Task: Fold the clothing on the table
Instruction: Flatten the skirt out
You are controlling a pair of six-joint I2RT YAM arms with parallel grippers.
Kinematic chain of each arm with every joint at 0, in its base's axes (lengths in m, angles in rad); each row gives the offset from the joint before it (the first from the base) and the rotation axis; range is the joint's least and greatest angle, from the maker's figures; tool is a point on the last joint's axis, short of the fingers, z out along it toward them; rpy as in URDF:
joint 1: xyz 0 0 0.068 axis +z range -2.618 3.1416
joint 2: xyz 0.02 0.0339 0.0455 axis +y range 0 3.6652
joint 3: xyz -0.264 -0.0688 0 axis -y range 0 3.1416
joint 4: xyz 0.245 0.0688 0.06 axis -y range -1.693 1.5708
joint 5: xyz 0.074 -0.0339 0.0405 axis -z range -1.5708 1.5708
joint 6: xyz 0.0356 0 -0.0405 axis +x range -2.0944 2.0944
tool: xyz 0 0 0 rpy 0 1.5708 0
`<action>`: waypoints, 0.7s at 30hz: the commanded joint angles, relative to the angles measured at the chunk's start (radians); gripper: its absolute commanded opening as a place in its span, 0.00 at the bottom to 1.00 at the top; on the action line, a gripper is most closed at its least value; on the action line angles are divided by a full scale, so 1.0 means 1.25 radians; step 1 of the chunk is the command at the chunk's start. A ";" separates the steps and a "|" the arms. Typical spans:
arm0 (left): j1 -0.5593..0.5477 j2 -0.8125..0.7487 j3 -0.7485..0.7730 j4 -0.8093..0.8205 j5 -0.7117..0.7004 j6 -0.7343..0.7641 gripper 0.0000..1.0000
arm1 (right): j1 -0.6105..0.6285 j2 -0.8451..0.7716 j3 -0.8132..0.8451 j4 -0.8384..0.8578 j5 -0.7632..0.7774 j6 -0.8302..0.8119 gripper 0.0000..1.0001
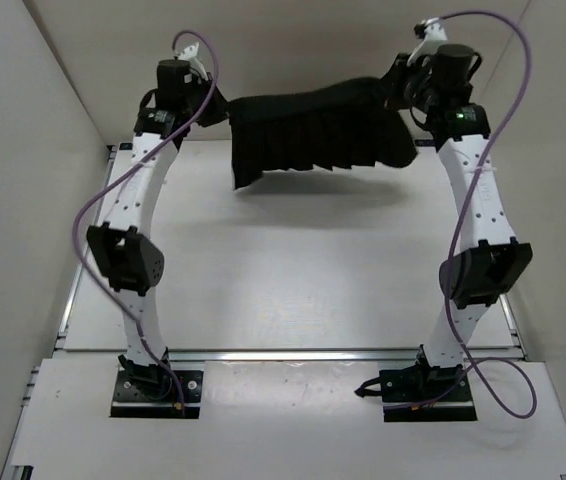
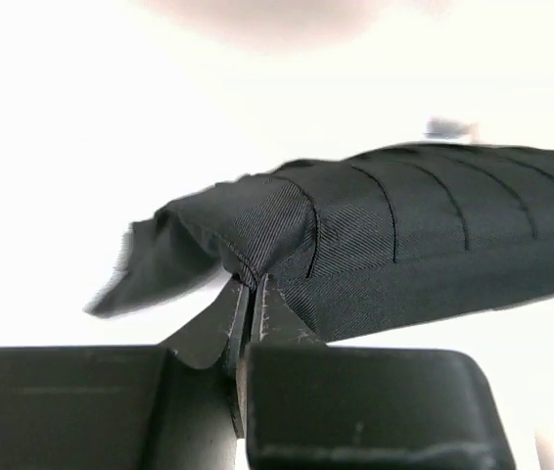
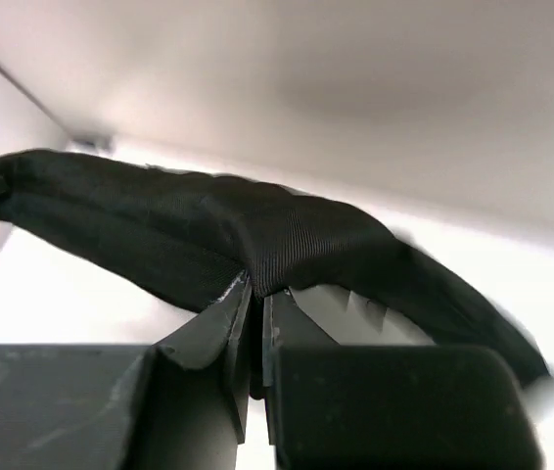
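At the far end of the white bench (image 1: 283,270), between my left arm (image 1: 138,200) and my right arm (image 1: 478,200), the black clothing (image 1: 318,130) hangs spread as one wide sheet. Its upper edge runs from my left fingers (image 2: 241,311) to my right fingers (image 3: 240,323). Its uneven lower edge dips lowest at the left corner. Pleat-like creases cross the cloth from top to bottom. A soft shadow (image 1: 333,192) lies on the bench just nearer than the lower edge.

Left wrist view: my left fingers are pressed together on a seam at a corner of the clothing, with only a thin layer of fabric between the tips. From the pinch the cloth stretches away to the right, its creases curving over the upper edge. A small loose flap droops to the left of the pinch.

Right wrist view: my right fingers are likewise clamped on the clothing, gripping a fold of finely ribbed fabric at the tips. The cloth runs off to the left as a long dark band and falls away to the right in a blurred edge.

Overhead view: both arms reach forward and upward from the near edge, with purple cables (image 1: 88,215) looping beside each. The wrists are well apart, one at each upper corner of the clothing. Whether the lowest corner touches the bench I cannot tell.
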 commanded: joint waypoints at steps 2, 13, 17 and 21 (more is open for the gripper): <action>0.038 -0.252 -0.176 0.092 -0.061 0.024 0.00 | -0.034 -0.101 -0.047 -0.021 0.068 -0.074 0.00; -0.081 -0.570 -1.005 0.106 -0.123 0.068 0.00 | -0.011 -0.574 -1.063 0.079 0.062 0.011 0.00; -0.118 -0.676 -1.118 0.037 -0.121 0.029 0.00 | 0.007 -0.697 -1.194 0.067 0.025 0.106 0.00; -0.146 -0.794 -1.172 -0.026 -0.129 -0.024 0.00 | 0.043 -0.754 -1.221 0.015 0.026 0.143 0.00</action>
